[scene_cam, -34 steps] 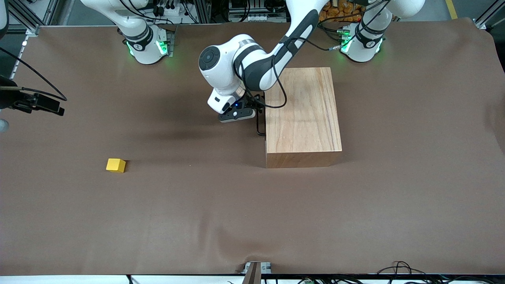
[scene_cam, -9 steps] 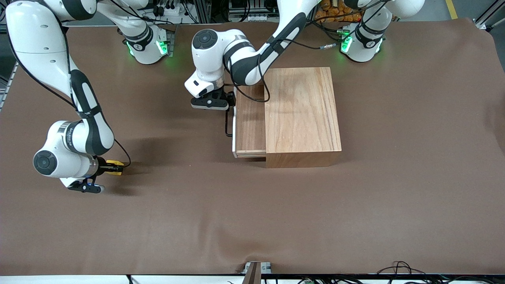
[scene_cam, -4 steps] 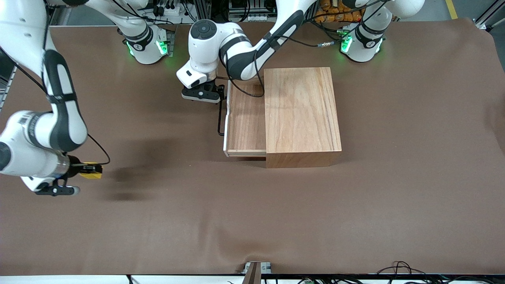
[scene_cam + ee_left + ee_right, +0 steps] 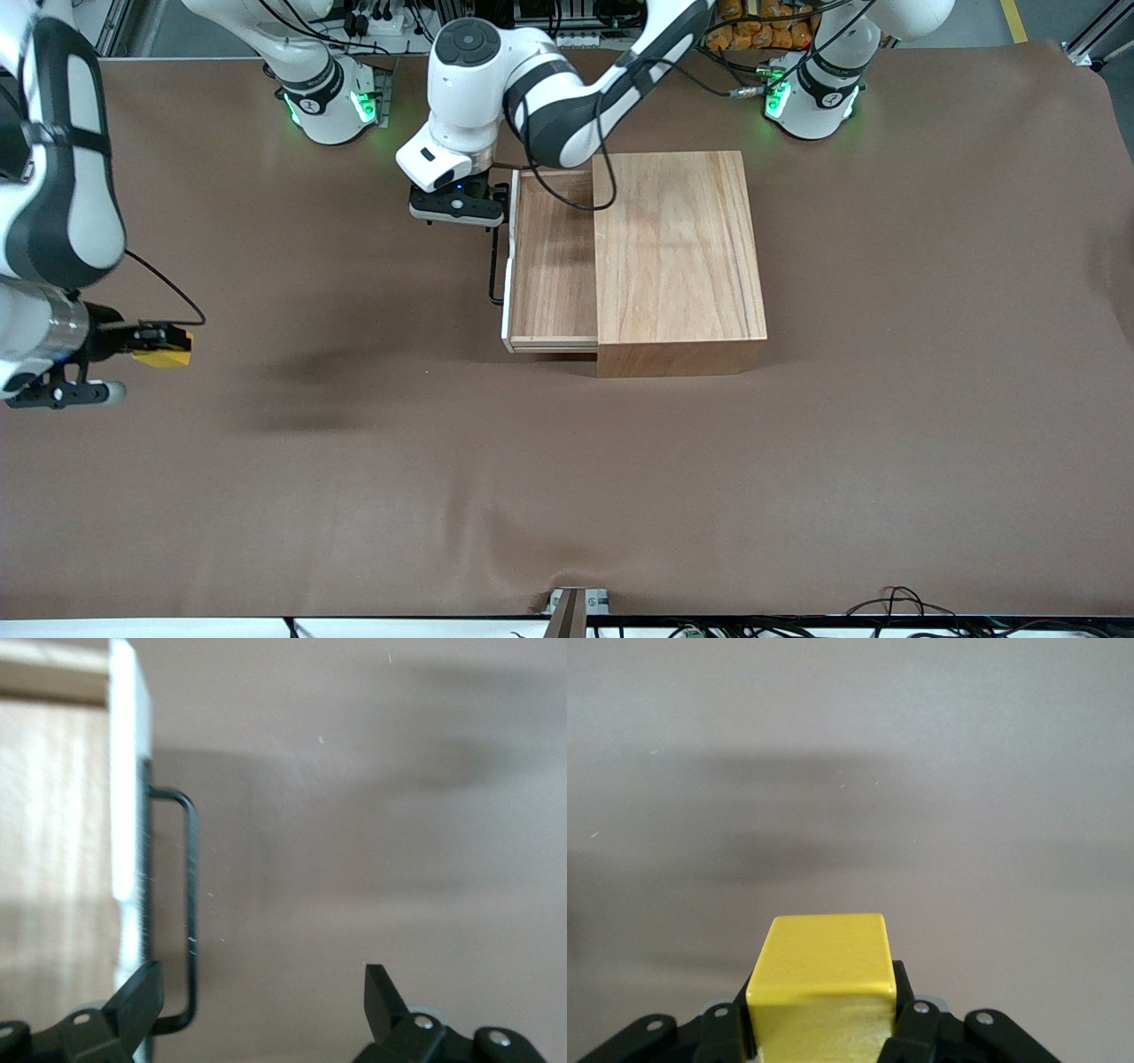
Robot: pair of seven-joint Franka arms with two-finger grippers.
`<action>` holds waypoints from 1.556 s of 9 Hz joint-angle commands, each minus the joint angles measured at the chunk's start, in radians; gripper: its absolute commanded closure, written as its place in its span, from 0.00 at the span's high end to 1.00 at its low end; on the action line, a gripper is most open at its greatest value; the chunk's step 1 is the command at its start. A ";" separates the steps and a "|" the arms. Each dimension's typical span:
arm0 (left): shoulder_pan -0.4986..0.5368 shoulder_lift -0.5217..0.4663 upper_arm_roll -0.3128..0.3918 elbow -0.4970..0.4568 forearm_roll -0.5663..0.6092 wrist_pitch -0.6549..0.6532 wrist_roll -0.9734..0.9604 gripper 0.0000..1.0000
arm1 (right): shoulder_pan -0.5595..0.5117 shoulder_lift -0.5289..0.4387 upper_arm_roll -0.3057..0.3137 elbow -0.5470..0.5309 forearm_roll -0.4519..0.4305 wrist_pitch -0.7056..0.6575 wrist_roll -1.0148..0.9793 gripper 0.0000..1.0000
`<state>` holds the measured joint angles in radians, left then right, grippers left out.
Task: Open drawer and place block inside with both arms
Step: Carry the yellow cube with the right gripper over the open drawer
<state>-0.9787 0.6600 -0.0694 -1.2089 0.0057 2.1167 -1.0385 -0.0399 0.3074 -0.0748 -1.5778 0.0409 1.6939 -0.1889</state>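
Drawer (image 4: 551, 257) is open. Left gripper (image 4: 261, 992) sits spread by its handle (image 4: 182, 904). Right gripper (image 4: 158, 341) pinches block (image 4: 821, 967) over the table (image 4: 354, 496); dropping it in is left.

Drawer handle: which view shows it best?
Left wrist view. The drawer handle stands out as a black loop off the white drawer front, beside the open left end effector. Front view shows it only as a thin dark line. Right wrist view doesn't show it.

brown table (image 4: 567, 496), wooden box (image 4: 678, 266) on it
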 commanded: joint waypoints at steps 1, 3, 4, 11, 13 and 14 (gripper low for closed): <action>0.073 -0.100 0.000 -0.028 -0.016 -0.101 0.066 1.00 | 0.050 -0.086 0.047 -0.011 0.017 -0.095 0.014 0.00; 0.155 -0.147 -0.001 -0.028 -0.018 -0.139 0.139 1.00 | 0.160 -0.100 0.063 -0.008 0.109 -0.108 0.157 0.00; 0.213 -0.172 -0.007 -0.028 -0.018 -0.185 0.187 1.00 | 0.255 -0.093 0.061 -0.005 0.138 -0.088 0.269 0.00; 0.636 -0.273 -0.107 -0.034 -0.039 -0.458 0.592 1.00 | 0.685 0.085 0.059 -0.002 0.218 0.228 0.721 0.00; 0.716 -0.304 -0.110 -0.035 -0.033 -0.544 0.652 1.00 | 0.733 0.127 0.059 -0.002 0.221 0.260 0.744 0.00; 0.767 -0.322 -0.112 -0.035 -0.030 -0.590 0.701 1.00 | 0.751 0.146 0.059 -0.002 0.223 0.271 0.746 0.00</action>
<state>-0.2654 0.3885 -0.1630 -1.2134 -0.0174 1.5738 -0.3820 0.6849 0.4378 -0.0012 -1.5933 0.2416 1.9602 0.5422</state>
